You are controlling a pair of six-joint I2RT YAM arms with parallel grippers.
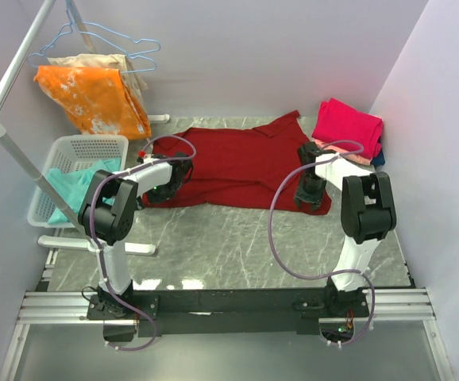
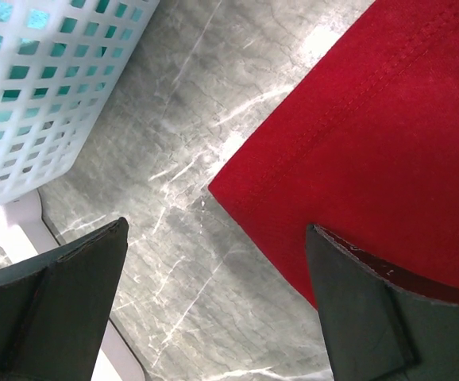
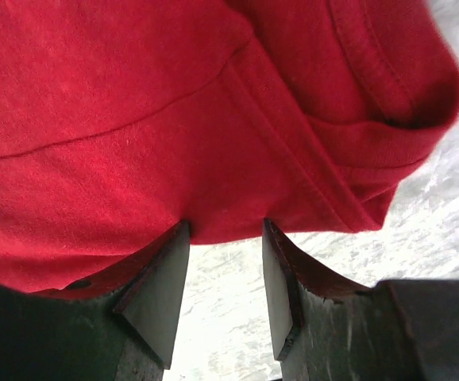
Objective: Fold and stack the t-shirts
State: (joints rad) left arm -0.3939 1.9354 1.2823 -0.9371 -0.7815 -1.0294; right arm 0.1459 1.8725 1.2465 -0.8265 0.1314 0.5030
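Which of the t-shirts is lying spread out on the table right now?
The dark red t-shirt, laid open in the middle. The bright pink one sits folded at far right; the teal one is bunched in the white basket.

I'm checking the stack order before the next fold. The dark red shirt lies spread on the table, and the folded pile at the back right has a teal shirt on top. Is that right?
No. The shirt on top of the folded pile is bright pink, not teal, as the top external view shows. The dark red shirt does lie spread on the table.

Pale lilac walls point(image 1: 253, 48), grey marbled table point(image 1: 237, 246) (glossy)
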